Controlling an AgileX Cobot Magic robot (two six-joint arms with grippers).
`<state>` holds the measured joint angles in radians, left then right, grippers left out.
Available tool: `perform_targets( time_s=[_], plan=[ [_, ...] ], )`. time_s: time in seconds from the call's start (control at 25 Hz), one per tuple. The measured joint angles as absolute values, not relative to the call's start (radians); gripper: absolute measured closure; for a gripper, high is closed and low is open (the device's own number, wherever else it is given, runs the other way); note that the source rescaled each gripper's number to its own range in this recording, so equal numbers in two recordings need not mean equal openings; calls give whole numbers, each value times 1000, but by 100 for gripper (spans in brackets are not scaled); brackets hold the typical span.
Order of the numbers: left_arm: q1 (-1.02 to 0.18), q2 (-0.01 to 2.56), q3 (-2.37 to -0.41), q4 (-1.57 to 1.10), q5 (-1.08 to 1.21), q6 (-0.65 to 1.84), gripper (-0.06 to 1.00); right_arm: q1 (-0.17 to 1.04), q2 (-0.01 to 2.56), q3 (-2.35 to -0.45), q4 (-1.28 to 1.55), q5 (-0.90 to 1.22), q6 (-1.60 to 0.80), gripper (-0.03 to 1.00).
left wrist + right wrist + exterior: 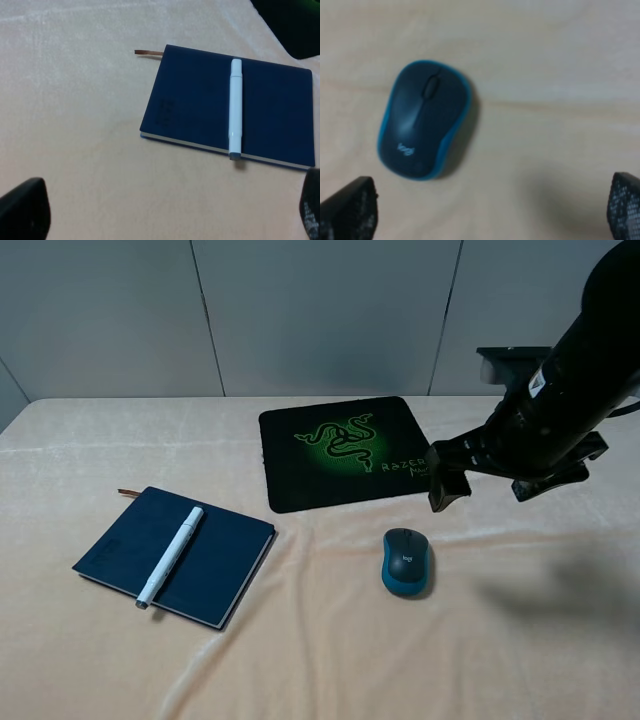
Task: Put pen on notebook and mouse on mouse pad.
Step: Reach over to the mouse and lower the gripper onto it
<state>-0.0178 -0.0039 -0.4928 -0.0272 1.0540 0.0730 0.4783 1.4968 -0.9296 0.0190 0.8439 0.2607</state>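
pen [170,556] on notebook [215,555]; mouse [405,561] before mouse pad [300,470].

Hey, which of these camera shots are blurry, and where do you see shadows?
Exterior high: the right arm looks slightly blurred, with a soft shadow on the cloth beside the mouse. Left wrist: fairly sharp, pen and notebook edges crisp. Right wrist: soft focus, mouse outline fuzzy, dark shadow along one side.

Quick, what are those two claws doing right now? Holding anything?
Left gripper: open, holding nothing.
Right gripper: open, holding nothing; the mouse is not gripped.
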Motion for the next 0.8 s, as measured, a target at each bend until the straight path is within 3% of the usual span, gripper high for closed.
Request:
perform_targets(
  time_s=[0.8],
  plan=[
    [-18,-4,-493,-27,1054,73,-6,527,1807,-1036,104,801,204,-3]
  ],
)
